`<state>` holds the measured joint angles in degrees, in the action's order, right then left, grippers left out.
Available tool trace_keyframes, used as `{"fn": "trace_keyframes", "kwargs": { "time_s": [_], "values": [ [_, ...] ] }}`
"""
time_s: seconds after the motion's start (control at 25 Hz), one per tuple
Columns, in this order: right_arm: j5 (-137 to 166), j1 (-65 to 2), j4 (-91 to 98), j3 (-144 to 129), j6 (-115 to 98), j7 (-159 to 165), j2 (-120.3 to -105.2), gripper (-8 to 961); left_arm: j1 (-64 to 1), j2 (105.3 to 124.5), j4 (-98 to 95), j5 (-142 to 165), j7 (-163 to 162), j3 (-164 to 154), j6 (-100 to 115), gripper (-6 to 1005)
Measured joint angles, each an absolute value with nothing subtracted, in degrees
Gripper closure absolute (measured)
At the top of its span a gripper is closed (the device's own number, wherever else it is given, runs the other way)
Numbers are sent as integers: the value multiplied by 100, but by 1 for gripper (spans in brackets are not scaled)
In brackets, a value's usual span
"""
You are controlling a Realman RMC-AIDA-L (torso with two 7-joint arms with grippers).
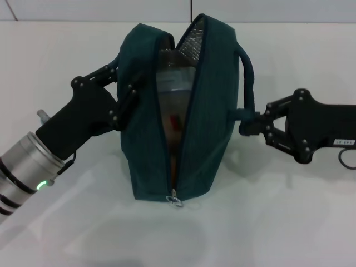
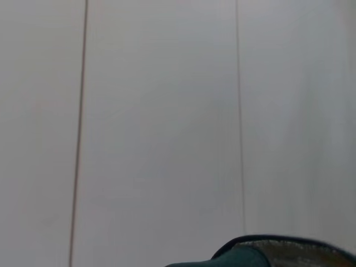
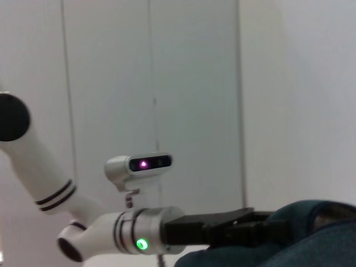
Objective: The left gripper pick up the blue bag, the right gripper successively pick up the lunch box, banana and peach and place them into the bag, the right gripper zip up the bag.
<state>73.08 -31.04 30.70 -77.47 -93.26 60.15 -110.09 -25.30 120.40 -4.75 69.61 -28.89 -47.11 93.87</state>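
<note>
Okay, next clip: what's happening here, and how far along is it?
The blue bag stands on the white table, held from both sides: the left gripper grips its left wall, the right gripper is closed at the handle on its right. The zipper is open, its pull at the near bottom end. The lunch box shows inside; zipping has not started.

Your left gripper is pressed against one side of the blue bag, your right gripper against the other at its handle, so the bag fills all the space between them. Its narrow open slit is crowded by the lunch box. The table nearer you than either gripper lies bare.
</note>
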Motion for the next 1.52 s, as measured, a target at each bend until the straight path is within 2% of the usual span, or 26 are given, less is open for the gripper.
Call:
{"fn": "trace_keyframes", "kwargs": {
  "time_s": [0.24,0.52,0.64,0.84,0.96,1.08,1.24,1.32,1.52],
  "values": [
    [7546,-3063,3105,-7741,-9629,6064,-10999,826,-2507,12053,-373,7016,-2696,-4881,9775,715],
    [7551,-2915,3130,-7320,-9711,6079,-11009,785,-2624,12067,-53,6982,-2452,-4861,9697,716],
    [7549,-2734,3123,-6896,-9715,6019,-11064,767,-2630,12076,-17,6977,-2449,-4853,9695,718],
    [7471,-2546,3125,-6751,-9766,5933,-11110,545,-2686,12076,64,6971,-2415,-4845,9693,720],
    [7423,-2450,3094,-6590,-10244,5818,-11158,522,-2696,12076,89,6969,-2304,-4841,9683,721],
    [7827,-2451,3169,-6553,-11140,5791,-11136,499,-2702,12076,95,6968,-2252,-4842,9636,722],
    [9063,-2787,3176,-6559,-11352,6213,-11140,503,-2722,12076,103,6969,-2263,-4846,9616,724],
    [9545,-2992,3024,-6587,-10926,6525,-11226,505,-2760,12076,139,6977,-2256,-4857,9615,724],
    [10329,-3471,2689,-6900,-9539,6970,-11592,511,-2805,12076,181,6990,-2249,-4865,9614,723]
  ]
}}
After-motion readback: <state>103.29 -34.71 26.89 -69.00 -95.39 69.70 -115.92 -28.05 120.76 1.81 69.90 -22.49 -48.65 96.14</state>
